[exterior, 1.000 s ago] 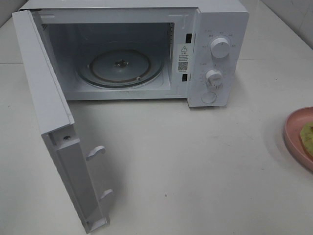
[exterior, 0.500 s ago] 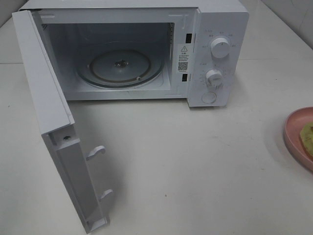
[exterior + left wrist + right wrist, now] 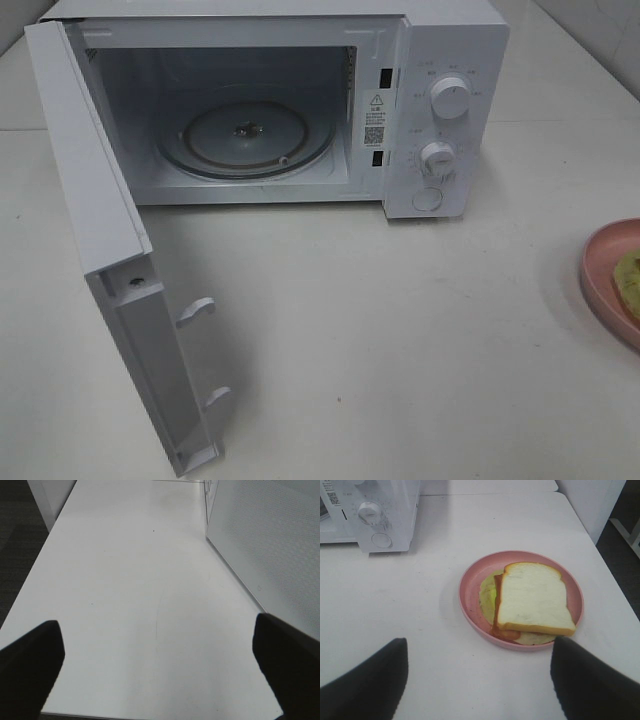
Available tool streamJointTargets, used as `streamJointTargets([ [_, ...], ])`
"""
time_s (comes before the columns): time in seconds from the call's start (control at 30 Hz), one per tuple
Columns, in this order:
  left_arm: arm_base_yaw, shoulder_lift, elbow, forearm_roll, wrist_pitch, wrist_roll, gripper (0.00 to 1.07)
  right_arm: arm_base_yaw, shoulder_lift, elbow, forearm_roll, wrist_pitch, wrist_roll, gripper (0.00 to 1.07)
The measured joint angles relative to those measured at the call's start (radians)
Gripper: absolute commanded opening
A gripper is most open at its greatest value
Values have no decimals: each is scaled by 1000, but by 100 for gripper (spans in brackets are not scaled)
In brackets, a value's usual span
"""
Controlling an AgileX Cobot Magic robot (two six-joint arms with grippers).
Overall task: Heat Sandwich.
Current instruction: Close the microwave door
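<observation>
The microwave [image 3: 270, 105] stood at the desk's [image 3: 400, 330] far edge, its door [image 3: 110, 260] swung out toward the near-left corner, walling off that side. The cavity mouth stood unblocked, with only the glass turntable [image 3: 245, 140] on its floor. Bare desk ran from the oven front to the near edge. At the right edge sat the pink plate [image 3: 470, 587] bearing the sandwich [image 3: 532, 597], with open surface around it.

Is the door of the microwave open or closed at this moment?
Open. The microwave door is swung wide toward the front, and the bare glass turntable shows inside the microwave.
</observation>
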Motion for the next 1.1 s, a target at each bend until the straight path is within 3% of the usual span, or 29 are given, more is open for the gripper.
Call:
streamJointTargets([
  [0.3,0,65,-24,4,-52,0,94,0,0,0,0,0,0,75],
  [0.43,0,146,-24,4,-107,0,74,0,0,0,0,0,0,75],
  [0.47,0,146,-24,4,-107,0,74,0,0,0,0,0,0,75],
  [0.5,0,184,-24,4,-127,0,63,0,0,0,1,0,0,75],
  [0.57,0,224,-24,4,-145,0,51,0,0,0,1,0,0,75],
  [0.6,0,224,-24,4,-145,0,51,0,0,0,1,0,0,75],
  [0.67,0,281,-24,4,-172,0,34,0,0,0,1,0,0,75],
  [0.73,0,319,-24,5,-195,0,23,0,0,0,1,0,0,75],
  [0.77,0,319,-24,5,-195,0,23,0,0,0,1,0,0,75],
  [0.83,0,383,-24,9,-229,0,2,0,0,0,1,0,0,75],
  [1.1,0,497,57,9,-475,0,0,0,0,0,1,0,0,75],
])
